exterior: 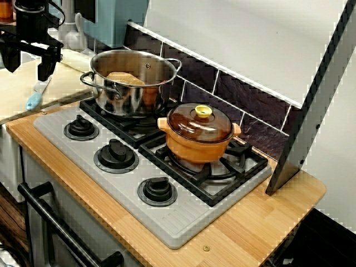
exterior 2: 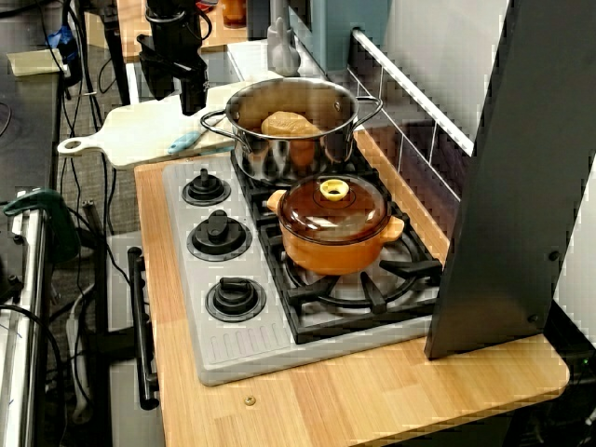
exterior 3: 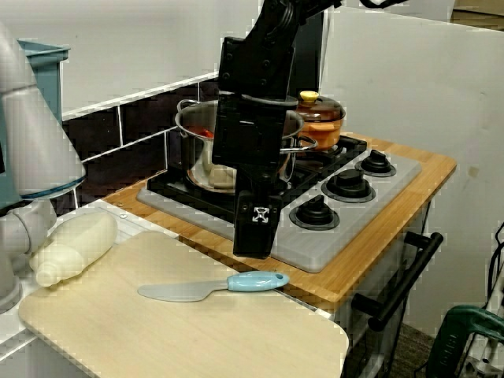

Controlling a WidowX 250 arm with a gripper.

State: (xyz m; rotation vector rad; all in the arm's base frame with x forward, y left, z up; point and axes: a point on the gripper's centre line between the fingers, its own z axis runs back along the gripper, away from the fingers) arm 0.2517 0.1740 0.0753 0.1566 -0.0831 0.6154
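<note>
The end effector (exterior: 26,72) is hanging above the cutting board (exterior 3: 157,331) with its fingers standing well apart, gripping nothing. Just below it the blue-handled knife (exterior 3: 213,287) is lying flat on the board. Beside the board the stove (exterior: 111,183) is resting on the wooden bench (exterior: 267,222), carrying a steel pot (exterior: 133,78) and, next to it, an orange lidded pot (exterior: 199,136).
</note>
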